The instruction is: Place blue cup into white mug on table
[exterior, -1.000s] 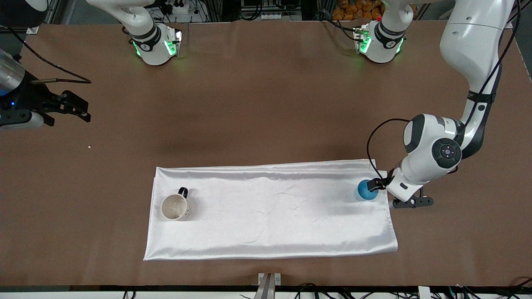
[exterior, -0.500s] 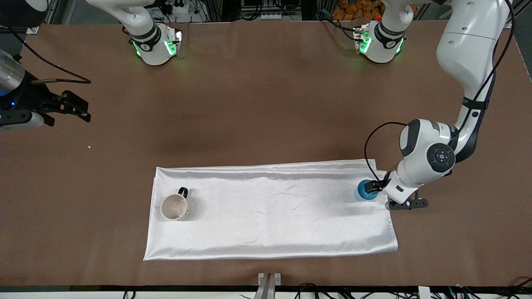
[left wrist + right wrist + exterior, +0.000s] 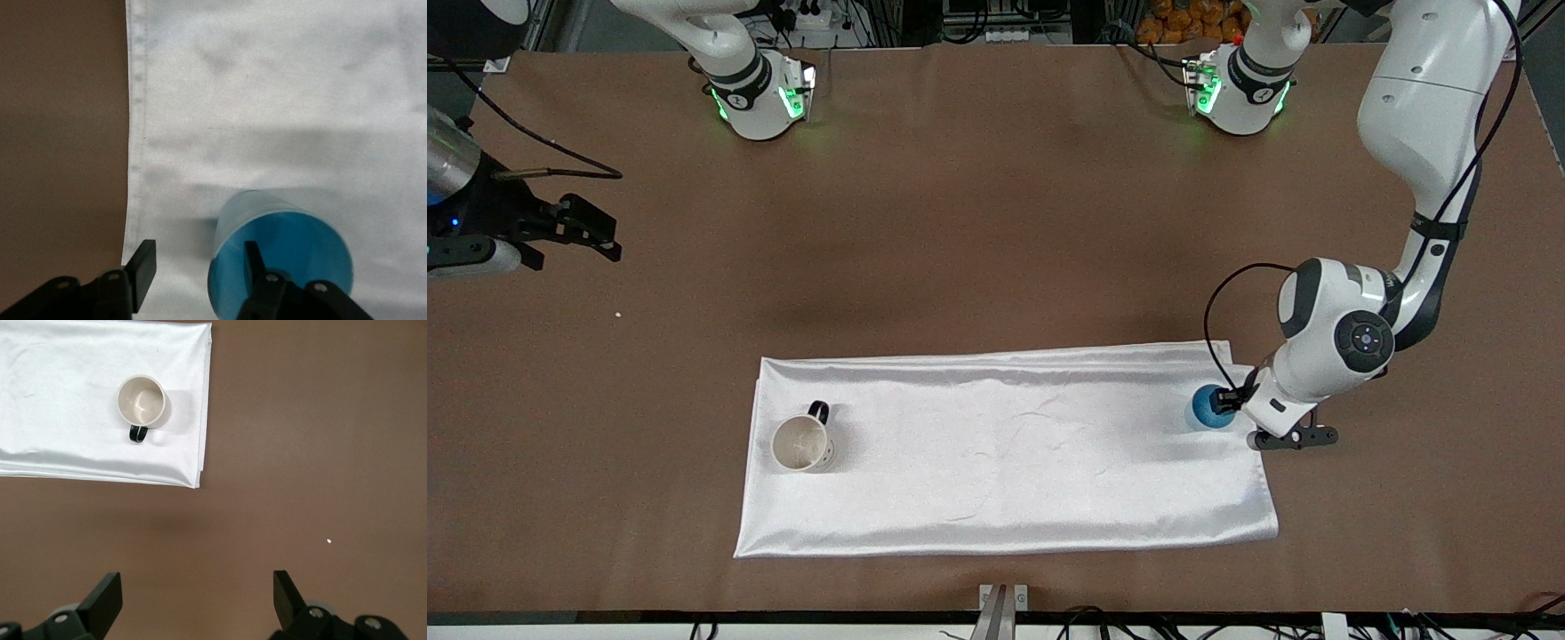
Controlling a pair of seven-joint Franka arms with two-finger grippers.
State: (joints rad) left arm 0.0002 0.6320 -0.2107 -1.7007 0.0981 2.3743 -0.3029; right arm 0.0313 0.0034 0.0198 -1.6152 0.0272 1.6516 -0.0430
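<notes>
The blue cup [image 3: 1209, 407] stands upright on the white cloth at the left arm's end; it also shows in the left wrist view [image 3: 287, 260]. My left gripper [image 3: 1240, 418] is open and low at the cup. In the left wrist view [image 3: 198, 263] one finger [image 3: 252, 257] is over the cup's blue inside and the other finger [image 3: 142, 261] is outside it over the cloth's edge. The white mug [image 3: 800, 443] with a black handle stands upright on the cloth's other end, seen also in the right wrist view [image 3: 141, 401]. My right gripper [image 3: 600, 233] waits open and empty [image 3: 195, 593] over the bare table [image 3: 996, 222].
The shiny white folded cloth [image 3: 1005, 453] lies on the brown table nearer to the front camera, between mug and cup. A small white speck [image 3: 618, 314] lies on the table near the right gripper. The arms' bases [image 3: 760, 93] stand along the table's top edge.
The left arm has shifted slightly toward the cup, bringing its gripper closer around the cup's rim. Cup, mug and right arm have not moved.
</notes>
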